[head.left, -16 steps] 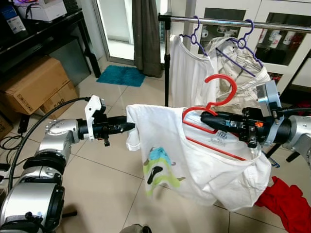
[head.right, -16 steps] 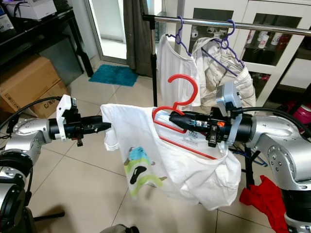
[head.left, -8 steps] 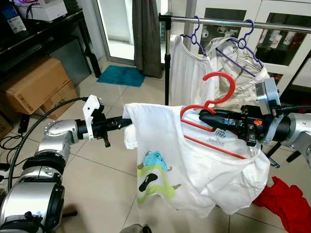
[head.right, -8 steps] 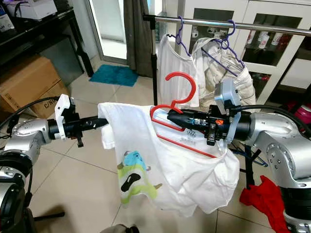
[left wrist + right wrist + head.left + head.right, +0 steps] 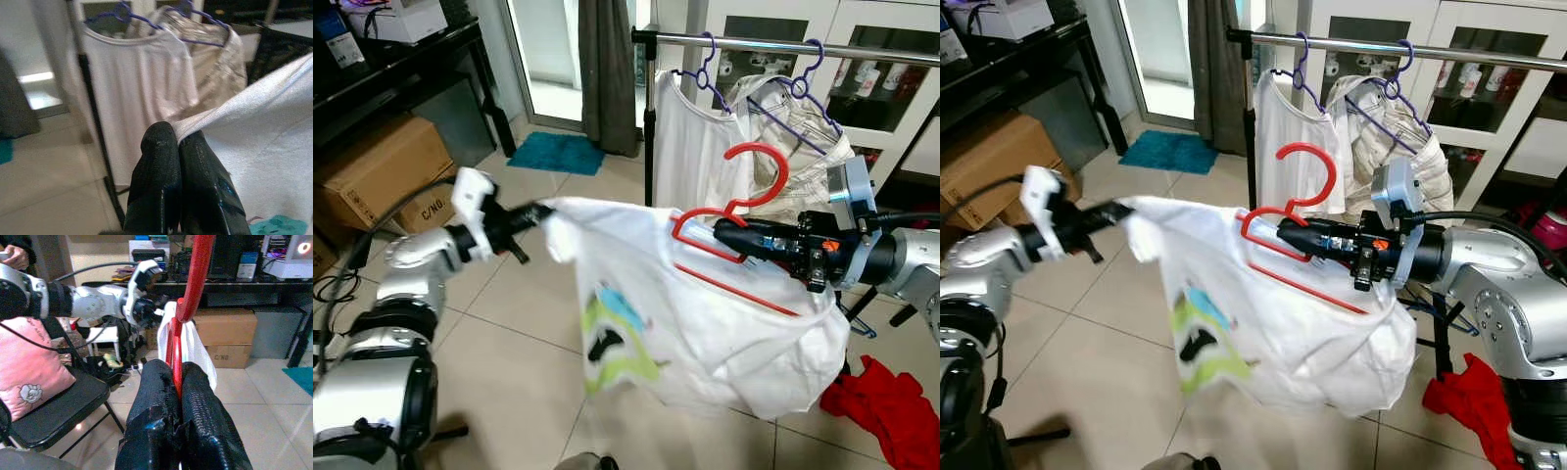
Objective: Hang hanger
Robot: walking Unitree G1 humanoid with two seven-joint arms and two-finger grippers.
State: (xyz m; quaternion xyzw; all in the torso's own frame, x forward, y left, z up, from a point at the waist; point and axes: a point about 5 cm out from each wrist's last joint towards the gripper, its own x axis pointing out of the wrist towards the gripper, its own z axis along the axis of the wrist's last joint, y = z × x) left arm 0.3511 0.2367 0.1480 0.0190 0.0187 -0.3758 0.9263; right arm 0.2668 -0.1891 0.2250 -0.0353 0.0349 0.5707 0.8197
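A red hanger (image 5: 759, 152) sits inside the neck of a white T-shirt (image 5: 705, 313) with a blue and green print. My right gripper (image 5: 720, 233) is shut on the hanger just below its hook, as the right wrist view shows (image 5: 176, 374). My left gripper (image 5: 540, 211) is shut on the shirt's left edge and holds it stretched out to the left, seen close in the left wrist view (image 5: 178, 147). Behind stands a metal clothes rail (image 5: 783, 43) with two purple hangers (image 5: 705, 69) carrying pale garments. The red hook is below and in front of the rail.
Cardboard boxes (image 5: 382, 166) and a black shelf stand at the left. A teal mat (image 5: 558, 152) lies by the grey curtain (image 5: 607, 69). Red cloth (image 5: 891, 401) lies on the tiles at the right. The right wrist view shows a black chair (image 5: 63, 401) with a pink cushion (image 5: 29, 372).
My left gripper has swung up and to the left with the shirt's edge, pulling the cloth taut; the shirt's lower part swings and blurs. The right gripper with the hanger has hardly moved.
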